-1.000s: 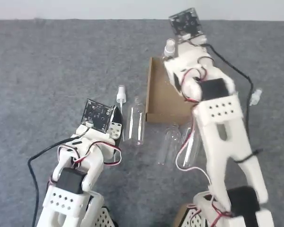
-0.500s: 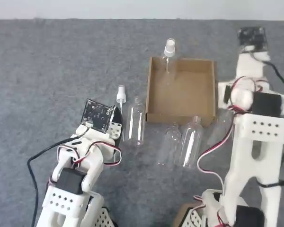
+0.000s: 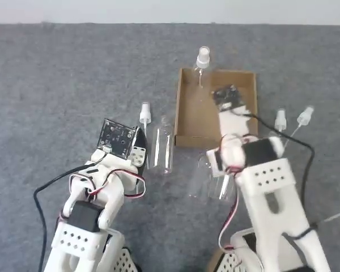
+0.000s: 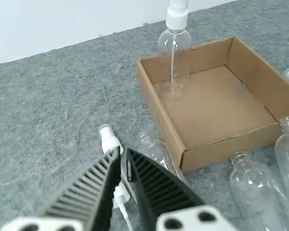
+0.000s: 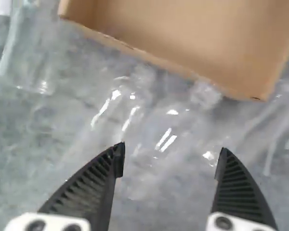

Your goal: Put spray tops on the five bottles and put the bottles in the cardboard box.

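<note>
The right fingers are spread wide, with bare bottles lying on the bench between and just beyond them and the box past those. The left fingers are clenched almost together. A spray top lies at their tips with a bottle beside it, and farther off a capped bottle stands in the box.

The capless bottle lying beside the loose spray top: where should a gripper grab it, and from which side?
Probably mid-body on the bottle, from above, with the jaws across its width. It lies flat on the grey mat with its long straight sides exposed. The narrow neck is a poorer hold, and the spray top lies close alongside.
</note>
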